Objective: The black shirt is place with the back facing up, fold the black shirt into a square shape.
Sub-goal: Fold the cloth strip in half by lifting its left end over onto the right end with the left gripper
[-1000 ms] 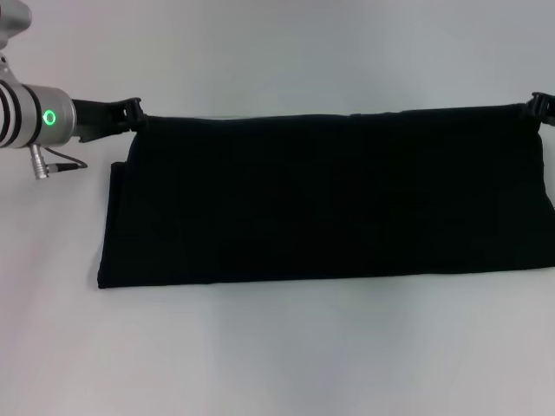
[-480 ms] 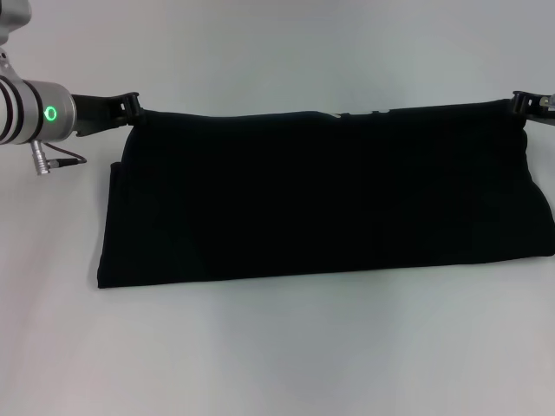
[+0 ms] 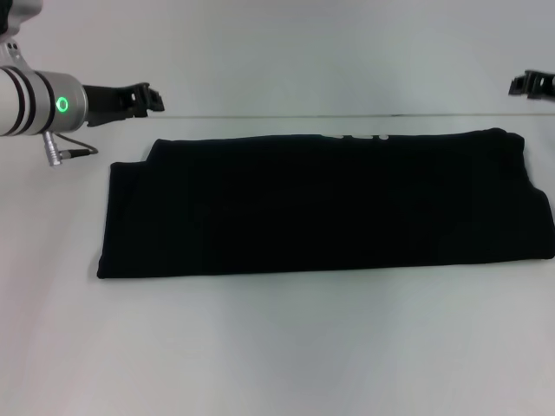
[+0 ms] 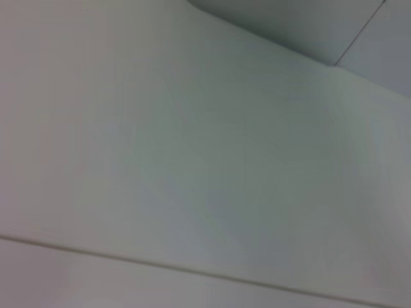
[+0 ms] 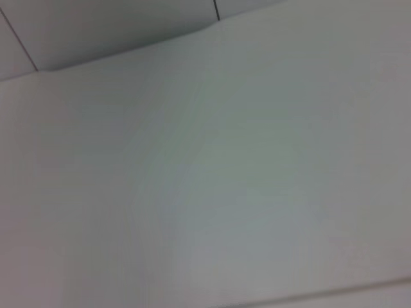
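Black shirt [image 3: 325,204] lies flat on the white table [image 3: 277,347], folded into a long wide band, a sliver of white lettering at its far edge. Left gripper [image 3: 149,97] hovers off its far left corner, holding nothing. Right gripper [image 3: 523,84] hangs beyond the far right corner; its fingers I cannot make out.
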{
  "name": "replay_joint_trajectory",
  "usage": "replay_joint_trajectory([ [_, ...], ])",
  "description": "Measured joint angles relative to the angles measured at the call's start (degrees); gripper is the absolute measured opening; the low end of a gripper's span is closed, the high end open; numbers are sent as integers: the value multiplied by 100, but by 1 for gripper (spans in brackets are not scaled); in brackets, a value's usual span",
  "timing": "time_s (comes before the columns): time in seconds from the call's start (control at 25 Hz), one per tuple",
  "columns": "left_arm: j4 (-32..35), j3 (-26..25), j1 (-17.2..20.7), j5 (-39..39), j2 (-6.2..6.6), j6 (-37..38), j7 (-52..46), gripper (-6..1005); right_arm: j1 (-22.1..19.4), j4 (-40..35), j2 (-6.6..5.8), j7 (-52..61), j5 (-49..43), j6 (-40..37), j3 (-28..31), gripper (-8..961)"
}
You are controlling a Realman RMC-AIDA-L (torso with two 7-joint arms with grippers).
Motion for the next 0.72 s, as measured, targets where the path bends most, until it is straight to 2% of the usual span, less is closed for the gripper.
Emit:
replay_joint_trajectory([
  [0.04,35,-12,-3,-30,-18,-1,-16,189,18,-18,-26,0,-1,6,0,182],
  [0.12,94,-32,-3,-130,-41,-5,-25,278,81,-3,-102,0,-12,-18,-4,270],
  [0.24,132,-18,-1,-318,-47,10,-29,344,168,22,-217,6,-78,-279,-16,402],
  [0.36,173,-22,98,-539,-19,239,-22,409,168,-155,-307,127,-103,-908,23,413],
  [0.44,194,-47,259,-879,117,719,-13,453,87,-437,-404,376,-57,-1607,77,421],
  [0.52,160,-76,481,-1322,338,1404,7,497,4,-703,-505,549,38,-2238,134,428],
  [0.56,147,-110,554,-1439,406,1652,16,519,-33,-830,-567,611,93,-2574,173,432],
  [0.6,140,-250,699,-1590,516,2182,27,521,-60,-929,-619,662,120,-2828,203,436],
  [0.72,217,-869,1008,-1486,636,3347,27,527,-94,-1163,-773,900,105,-3470,255,445],
])
